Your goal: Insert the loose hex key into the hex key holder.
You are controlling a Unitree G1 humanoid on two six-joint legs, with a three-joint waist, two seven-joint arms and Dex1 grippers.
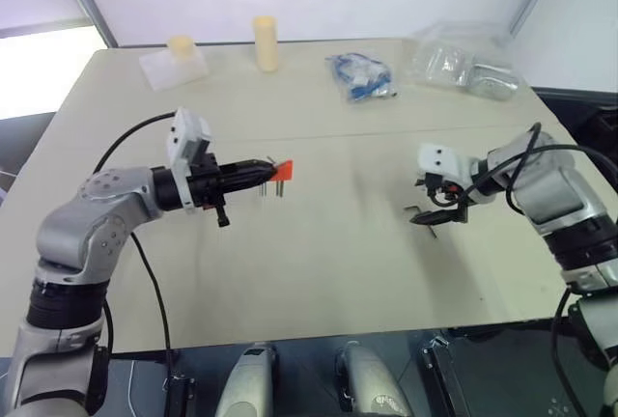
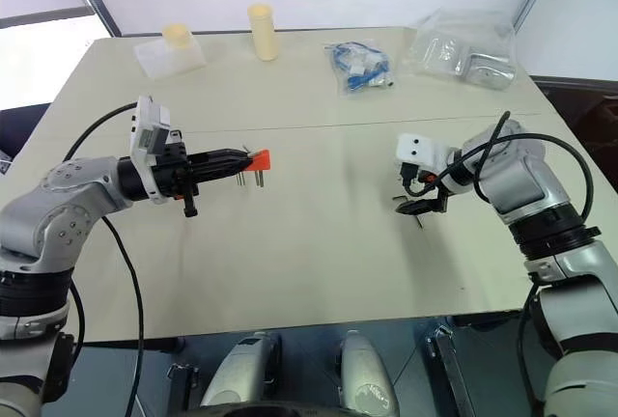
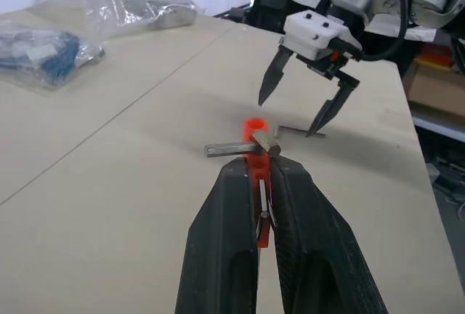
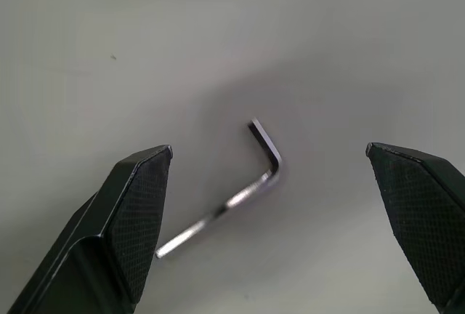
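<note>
Right wrist view looks straight down between my two black, cross-hatched fingers (image 4: 134, 219), which stand spread wide with nothing between them but bare tabletop and the loose hex key (image 4: 247, 190). That key is a thin, shiny metal rod bent into an L with a rounded elbow; it lies flat on the table (image 1: 319, 263), its long leg running away from the elbow toward one of my fingers and its short leg turned off at a right angle. My right gripper (image 1: 439, 212) hangs just above it, tips pointed down, touching neither the key nor the surface as far as I can tell. No brand, label or lettering can be read on anything. My left gripper (image 1: 253, 174) reaches out level over the table, its fingers clenched on the hex key holder (image 1: 282, 169), a small red-orange plastic block that juts past the fingertips, well apart from the loose key. Thin grey metal keys stick out of the block; in the left wrist view one lies crosswise to my fingers and shows a six-sided end face. The table is smooth, matt and pale beige. Along its far edge sit two clear crinkled plastic bags, one holding blue parts (image 1: 360, 77), and a pale yellow cylinder (image 1: 266, 42).
</note>
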